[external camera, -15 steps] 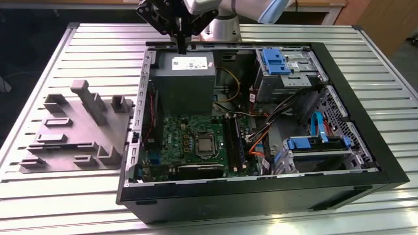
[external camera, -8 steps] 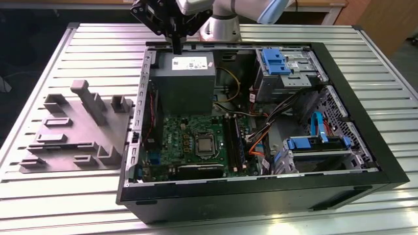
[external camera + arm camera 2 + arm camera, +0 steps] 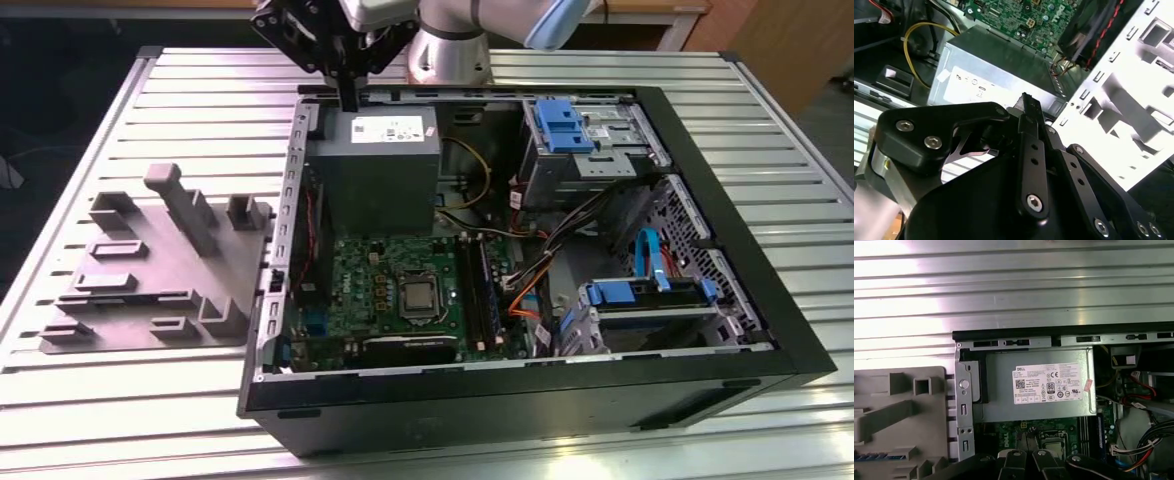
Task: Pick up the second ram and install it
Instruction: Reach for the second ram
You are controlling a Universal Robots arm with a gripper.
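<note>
Exterior view: pincer (image 3: 350, 106) pressed together, tips over open PC case (image 3: 534, 400) rim, grey power supply (image 3: 387, 170) just below.

The long, narrow, dark blue-green memory stick (image 3: 879, 456) appears in the first wrist view as a thin strip, seated on edge in a slot of the grey holder block (image 3: 904, 410) beside the open computer case (image 3: 1054, 335).
</note>
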